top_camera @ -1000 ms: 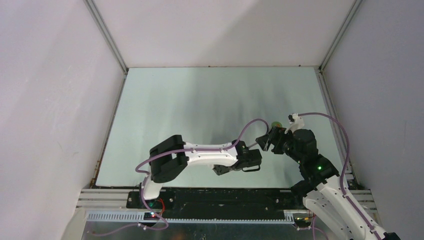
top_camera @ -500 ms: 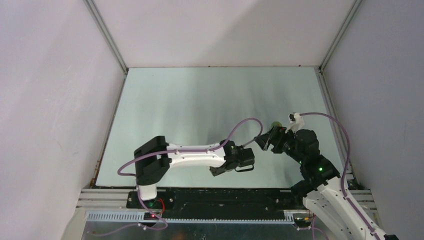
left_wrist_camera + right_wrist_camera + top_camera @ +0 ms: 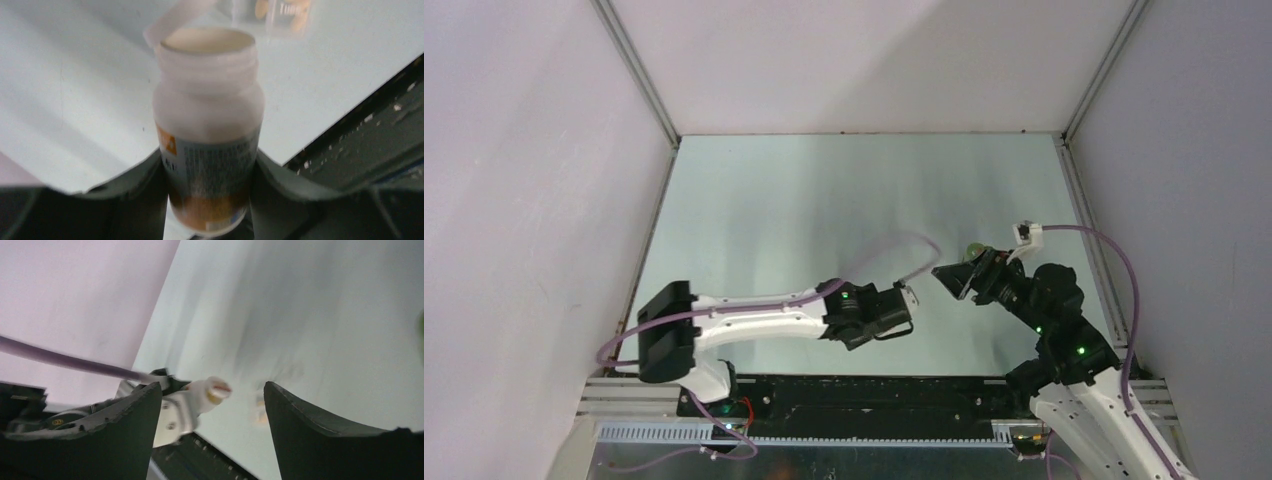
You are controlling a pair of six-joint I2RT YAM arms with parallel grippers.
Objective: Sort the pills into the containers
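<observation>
Though blurred and cropped, the pill box (image 3: pixel 286 11) lies beyond the bottle (image 3: pixel 207 130).

Far and left tabletop (image 3: pixel 824 200) lies open btwn the side walls (image 3: pixel 544 220). The near strip is barred: left arm (image 3: pixel 754 315) stretches across it to centre, left gripper (image 3: pixel 208 160) clamped on an open-lidded pill bottle (image 3: pixel 207 100), w/ the pill box (image 3: pixel 285 15) just beyond the bottle's mouth. Right gripper (image 3: pixel 952 280), fingers spread, faces it from the right, w/ only a narrow gap btwn the two. A small greenish object (image 3: pixel 973 248), too blurred to name, sits just behind it.
</observation>
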